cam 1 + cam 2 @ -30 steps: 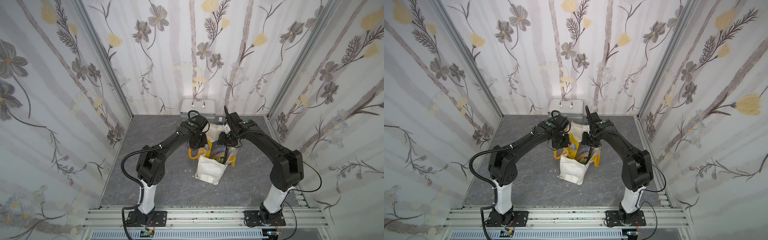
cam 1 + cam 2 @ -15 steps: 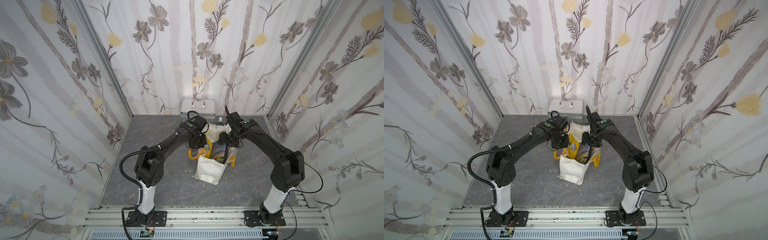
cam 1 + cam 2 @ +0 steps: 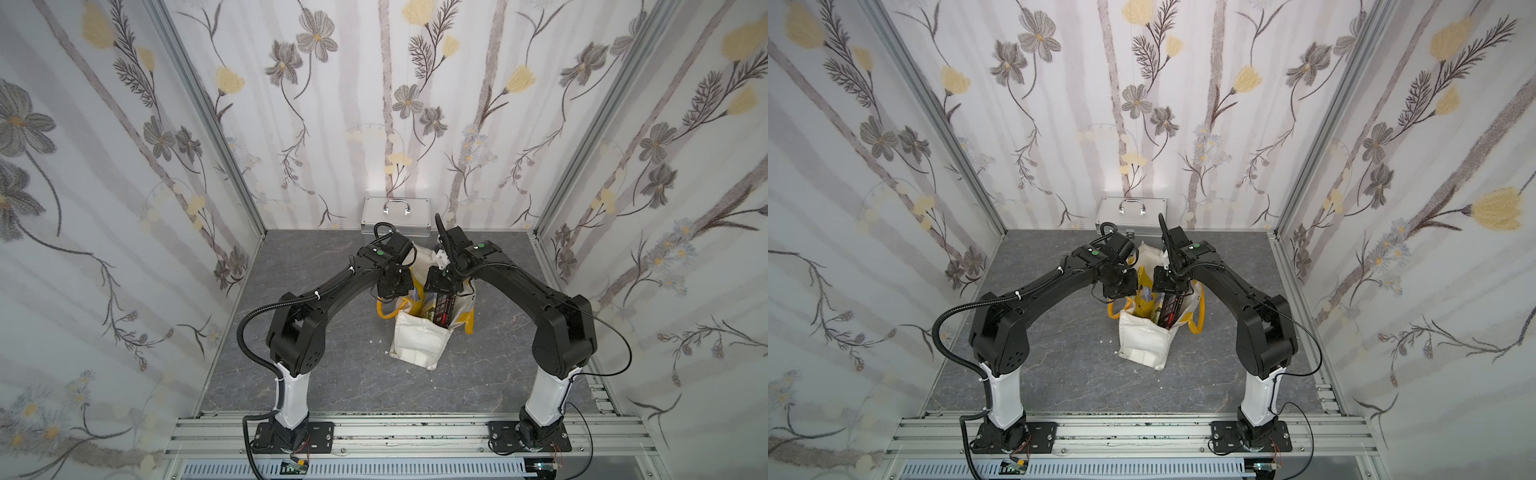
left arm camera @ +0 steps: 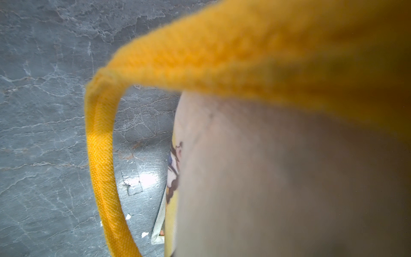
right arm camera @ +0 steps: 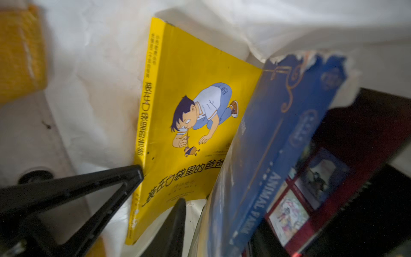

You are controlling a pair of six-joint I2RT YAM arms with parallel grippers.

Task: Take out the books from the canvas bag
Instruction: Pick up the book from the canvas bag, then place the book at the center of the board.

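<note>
The left claw [image 3: 394,291] is pinching the limp bag [image 3: 415,341]; the right claw [image 5: 160,187], spread, is straddling the yellow book [image 5: 195,77], likely light and stiff, its spine offering the best hold.

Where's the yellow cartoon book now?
In the right wrist view, the yellow cartoon book sits inside the canvas bag, between its wall and the blue Animal Farm book, right gripper at its spine.

Soft matt cloth bag [image 3: 417,345], coarse woven strap [image 4: 101,160]; glossy paper cover on yellow book [image 5: 189,111]; shiny metal case [image 3: 395,216]; veined stone-look bench [image 3: 332,374].
</note>
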